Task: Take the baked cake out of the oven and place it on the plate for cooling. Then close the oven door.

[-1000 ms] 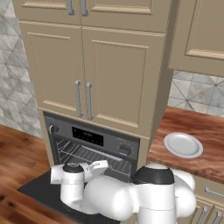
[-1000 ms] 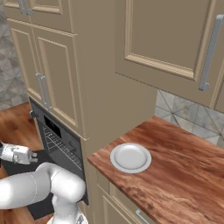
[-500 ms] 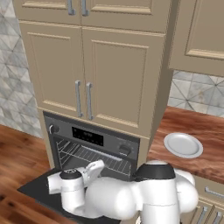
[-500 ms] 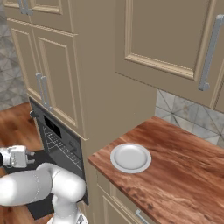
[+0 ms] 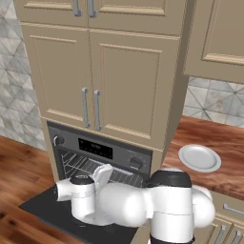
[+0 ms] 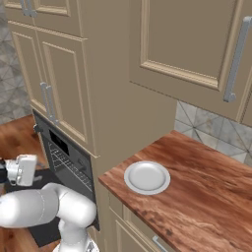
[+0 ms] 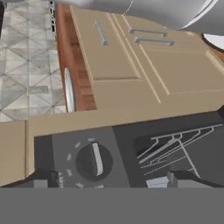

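Jaws spread wide and empty, the gripper (image 7: pixel 107 180) faces the oven (image 5: pixel 102 157) front at a knob (image 7: pixel 93 161); its racks (image 7: pixel 175 146) lie just beside.

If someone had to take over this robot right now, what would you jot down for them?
Gripper: open, holding nothing, close in front of the oven, near a knob.
Oven door: folded down open, wire racks showing.
Plate: bare, on the wooden counter right of the oven.
Cake: I can't make it out from here.
Done: the door is open.
Left: find the cake inside, lift it out, set it on the plate, then shut the door.
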Motion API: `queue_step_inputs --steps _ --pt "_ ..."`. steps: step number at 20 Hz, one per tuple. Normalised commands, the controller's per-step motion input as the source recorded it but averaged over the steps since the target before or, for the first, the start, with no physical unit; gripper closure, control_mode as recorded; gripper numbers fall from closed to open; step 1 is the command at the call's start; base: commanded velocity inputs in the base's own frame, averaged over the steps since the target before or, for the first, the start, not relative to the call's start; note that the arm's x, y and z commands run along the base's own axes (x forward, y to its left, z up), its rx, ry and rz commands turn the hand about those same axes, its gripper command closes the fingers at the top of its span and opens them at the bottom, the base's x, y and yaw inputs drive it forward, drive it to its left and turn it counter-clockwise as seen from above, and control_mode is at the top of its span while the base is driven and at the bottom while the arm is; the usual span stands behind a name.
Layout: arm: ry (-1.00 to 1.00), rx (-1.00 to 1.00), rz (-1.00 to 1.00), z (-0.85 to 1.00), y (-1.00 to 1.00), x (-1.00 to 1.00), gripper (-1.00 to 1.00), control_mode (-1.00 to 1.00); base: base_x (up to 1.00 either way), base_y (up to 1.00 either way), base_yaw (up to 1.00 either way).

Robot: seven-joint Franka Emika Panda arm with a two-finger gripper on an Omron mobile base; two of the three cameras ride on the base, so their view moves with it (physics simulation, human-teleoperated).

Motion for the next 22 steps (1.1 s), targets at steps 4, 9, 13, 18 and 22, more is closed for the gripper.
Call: queue_step_inputs --steps 4,9,13,18,22 --pt "0.0 -0.02 0.09 -0.35 0.02 0.07 -1.0 -1.0 0.0 0.0 0.0" --pt "0.0 -0.05 0.09 -0.44 0.08 0.0 -1.0 -1.0 0.0 0.0 0.0" --pt "0.0 0.0 0.07 -0.16 0.0 0.07 -1.0 -1.0 0.0 0.0 0.0" --pt "0.0 0.0 0.05 0.0 0.0 0.22 -1.0 -1.0 0.0 0.0 0.0" --pt "0.0 0.0 0.05 0.0 0.0 0.27 -1.0 -1.0 0.0 0.0 0.0"
